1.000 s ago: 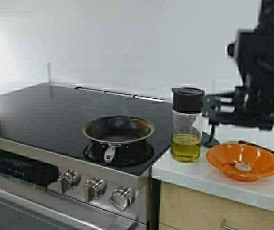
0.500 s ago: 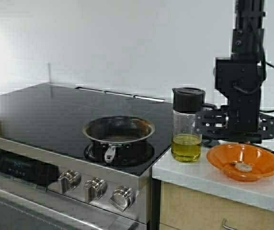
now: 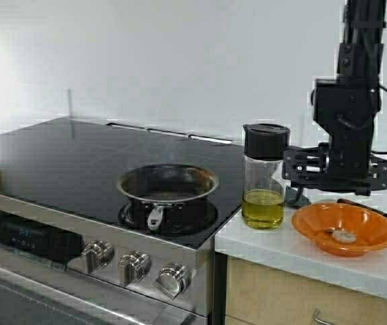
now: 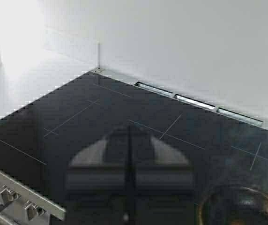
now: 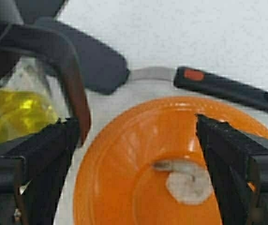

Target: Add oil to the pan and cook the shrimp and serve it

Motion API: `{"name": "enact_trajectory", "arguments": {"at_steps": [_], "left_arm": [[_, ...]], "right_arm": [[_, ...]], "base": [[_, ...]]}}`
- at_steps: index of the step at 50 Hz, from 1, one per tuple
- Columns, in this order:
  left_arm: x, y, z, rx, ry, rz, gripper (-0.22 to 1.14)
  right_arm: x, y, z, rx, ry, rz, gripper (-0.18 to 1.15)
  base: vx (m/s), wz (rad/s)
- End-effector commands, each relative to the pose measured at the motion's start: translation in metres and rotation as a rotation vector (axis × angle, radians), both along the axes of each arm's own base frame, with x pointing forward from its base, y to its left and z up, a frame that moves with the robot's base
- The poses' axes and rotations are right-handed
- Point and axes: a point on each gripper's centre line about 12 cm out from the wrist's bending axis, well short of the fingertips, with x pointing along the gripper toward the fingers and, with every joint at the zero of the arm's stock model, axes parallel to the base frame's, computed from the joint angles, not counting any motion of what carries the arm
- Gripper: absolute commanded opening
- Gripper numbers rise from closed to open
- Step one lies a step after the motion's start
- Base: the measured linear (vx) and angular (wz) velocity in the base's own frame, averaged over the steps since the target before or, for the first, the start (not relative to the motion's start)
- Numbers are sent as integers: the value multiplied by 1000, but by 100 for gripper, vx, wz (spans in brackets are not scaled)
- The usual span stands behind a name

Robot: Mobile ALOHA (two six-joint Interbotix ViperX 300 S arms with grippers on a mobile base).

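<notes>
Right gripper [image 3: 331,177] hangs just above the counter, jaws spread wide and holding nothing. In the right wrist view the orange bowl [image 5: 171,159] lies between and below the two fingers [image 5: 40,159], and the shrimp [image 5: 185,180] sits in the bowl's bottom, nearer one finger than the other. The cruet's black handle [image 5: 70,79] is just beside the opposite finger, with the oil [image 3: 262,206] in the cruet beyond it.

Change: half a second ago the arm was a bit closer to the cruet; a second ago it was swung further out past the bowl. It has now shifted slightly away from the cruet again and sits over the bowl's far edge. Nothing else has moved. Looks like it is still lining up on the handle, so the oil step is not started.

Pan [image 3: 167,186] sits on the stove burner, well away from the right jaws, dry-looking inside.

Left gripper [image 4: 129,168] hovers over the black cooktop, jaws closed together, empty, the pan's rim off to one side of them.
</notes>
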Motion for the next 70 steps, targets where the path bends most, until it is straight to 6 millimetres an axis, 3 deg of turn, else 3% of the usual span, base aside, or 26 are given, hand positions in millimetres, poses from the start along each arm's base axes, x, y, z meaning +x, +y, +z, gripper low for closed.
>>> {"name": "enact_trajectory", "arguments": {"at_steps": [1, 21, 53, 70], "left_arm": [[2, 0, 3, -3, -6, 0, 3], [2, 0, 3, -2, -6, 0, 3], [2, 0, 2, -3, -5, 0, 3], [2, 0, 2, -3, -6, 2, 3]], "right_arm": [[12, 0, 2, 17, -17, -8, 103], [31, 0, -7, 35, -9, 0, 103], [24, 9, -11, 28, 41, 114, 103], [46, 15, -3, 50, -19, 99, 103]], "base": [[0, 0], [0, 0], [0, 0], [0, 0]]}}
